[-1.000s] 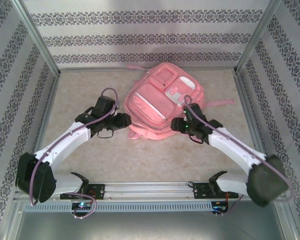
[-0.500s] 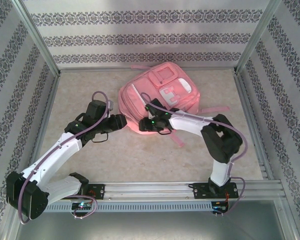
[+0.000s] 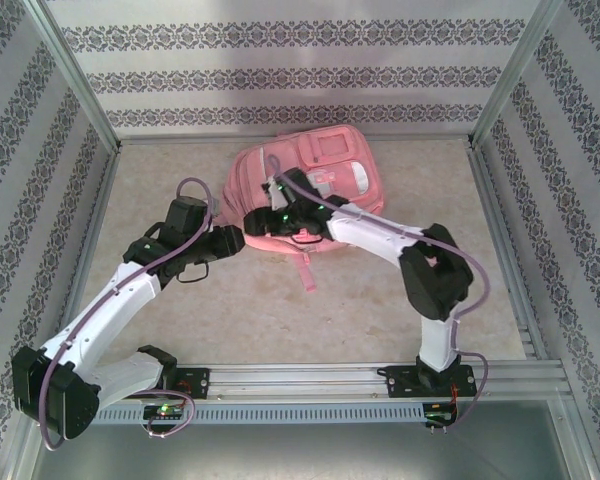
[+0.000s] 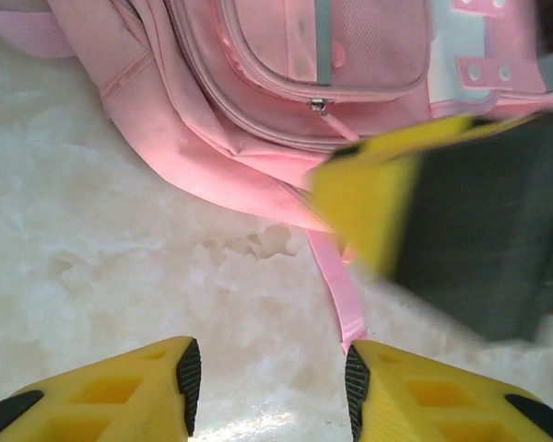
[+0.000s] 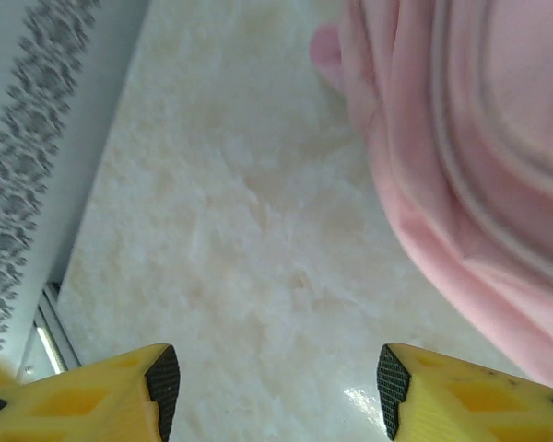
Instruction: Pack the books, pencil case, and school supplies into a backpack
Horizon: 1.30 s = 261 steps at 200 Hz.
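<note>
Left gripper (image 4: 272, 378) and right gripper (image 5: 272, 379) gaped empty; the pink backpack (image 4: 286, 55) lay just ahead of the left jaws, probably needing a firm pinch

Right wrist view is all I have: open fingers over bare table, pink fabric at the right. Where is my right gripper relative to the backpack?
Observer: In the top view, the right gripper is at the backpack's left side, with its arm reaching across the bag from the right.
Operator: And the left arm?
Observer: The left gripper is at the bag's near-left edge, close to yours, with its fingers open.
Operator: Anything under it?
Observer: The left wrist view shows a pink strap lying on the table, ending just ahead of the gap between those fingers.
</note>
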Each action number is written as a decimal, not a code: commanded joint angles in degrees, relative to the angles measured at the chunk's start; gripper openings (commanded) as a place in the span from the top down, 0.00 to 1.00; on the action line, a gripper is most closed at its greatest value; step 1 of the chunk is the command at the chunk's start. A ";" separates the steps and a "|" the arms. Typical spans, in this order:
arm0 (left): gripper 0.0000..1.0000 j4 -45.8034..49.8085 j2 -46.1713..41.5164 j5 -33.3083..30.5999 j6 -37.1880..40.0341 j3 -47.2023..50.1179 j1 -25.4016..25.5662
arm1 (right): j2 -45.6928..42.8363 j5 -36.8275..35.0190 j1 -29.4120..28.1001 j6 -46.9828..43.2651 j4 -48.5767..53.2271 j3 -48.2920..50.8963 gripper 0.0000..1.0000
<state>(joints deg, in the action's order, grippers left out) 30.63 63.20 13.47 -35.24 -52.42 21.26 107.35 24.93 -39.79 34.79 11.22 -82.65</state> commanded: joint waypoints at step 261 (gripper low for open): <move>0.56 -8.41 8.75 0.61 3.37 2.02 5.72 | 32.90 10.87 7.53 -5.78 28.76 -48.15 1.00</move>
<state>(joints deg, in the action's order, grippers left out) 23.90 68.99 17.50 -32.14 -48.07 23.77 140.70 33.10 -31.90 26.74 40.10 -129.51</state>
